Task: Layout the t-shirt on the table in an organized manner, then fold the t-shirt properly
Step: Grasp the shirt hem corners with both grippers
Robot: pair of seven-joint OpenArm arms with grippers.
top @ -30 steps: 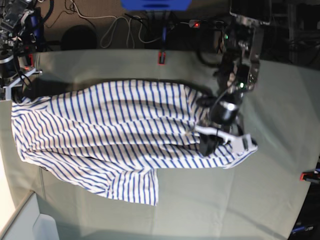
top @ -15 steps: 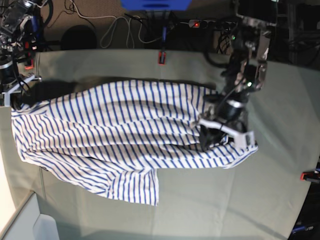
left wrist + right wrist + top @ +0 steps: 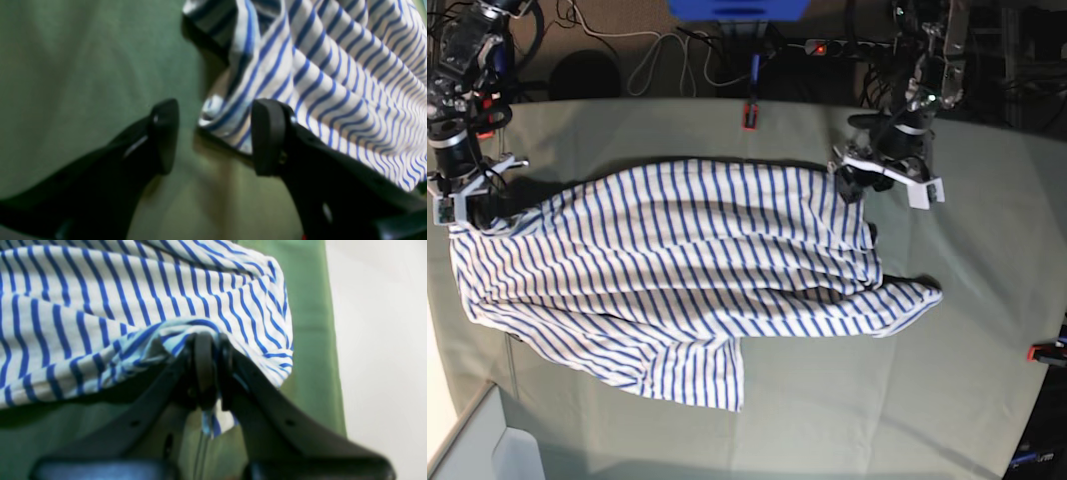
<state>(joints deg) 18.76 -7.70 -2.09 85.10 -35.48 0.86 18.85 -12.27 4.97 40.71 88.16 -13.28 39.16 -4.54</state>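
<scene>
The t-shirt, white with thin blue stripes, lies spread lengthwise across the table, one sleeve pointing toward the near edge. My left gripper hovers open over the shirt's far right corner. In the left wrist view its fingers stand apart, with a rumpled shirt edge lying below the gap, ungripped. My right gripper is at the shirt's left end. In the right wrist view it is shut on a bunched fold of the t-shirt.
Red clamps sit at the far table edge and the right edge. Cables and a power strip lie behind the table. A pale bin stands at the near left corner. The table edge runs close beside my right gripper.
My left gripper opened, let go of the shirt's right end and moved down and toward the far edge. The freed cloth lies rumpled. The right gripper kept its hold at the left end.
</scene>
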